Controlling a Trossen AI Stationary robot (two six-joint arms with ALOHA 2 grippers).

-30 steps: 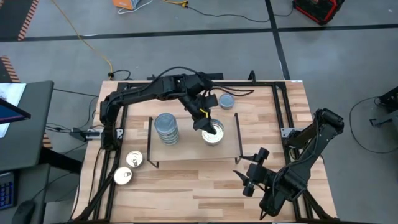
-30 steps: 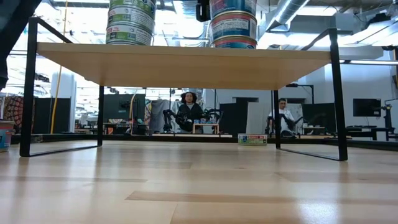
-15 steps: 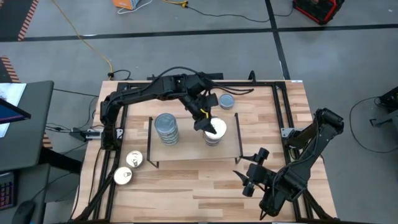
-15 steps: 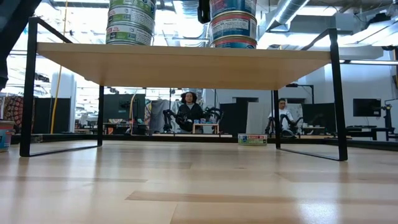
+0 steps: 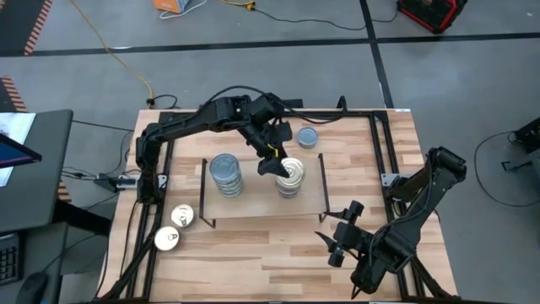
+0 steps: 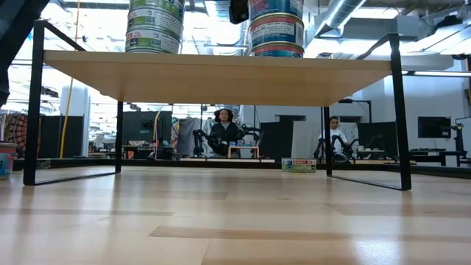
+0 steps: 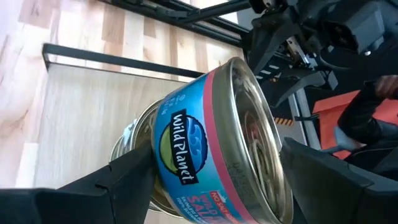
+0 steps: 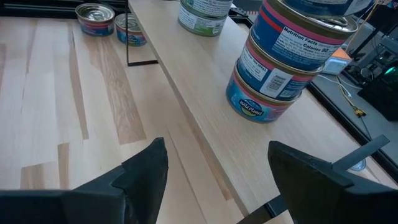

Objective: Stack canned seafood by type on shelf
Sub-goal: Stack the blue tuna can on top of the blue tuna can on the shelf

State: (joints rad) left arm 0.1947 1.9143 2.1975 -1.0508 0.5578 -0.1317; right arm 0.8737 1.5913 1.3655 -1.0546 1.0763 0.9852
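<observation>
Your left hand [image 5: 272,159] has moved a little back and to the side of the silver-gold stack [image 5: 289,177] in the last second; before, it was right at that stack's side, and the lid showed then too. In the left wrist view the hand is open around a blue and pink tin [image 7: 211,143], tilted, with the stack just behind it, so I judge this tin is set down on the stack. The blue-grey stack [image 5: 225,174] stands on the other half of the shelf [image 5: 257,203], well apart. Two silver-gold tins [image 5: 175,228] wait on the surface [image 5: 278,253] beside the shelf's left leg, and one blue-grey tin [image 5: 308,136] lies behind the shelf. The silver-gold stack is near the shelf's right edge, so leave room there. Your right hand [image 5: 339,242] waits released in front of the shelf, over open surface.
</observation>
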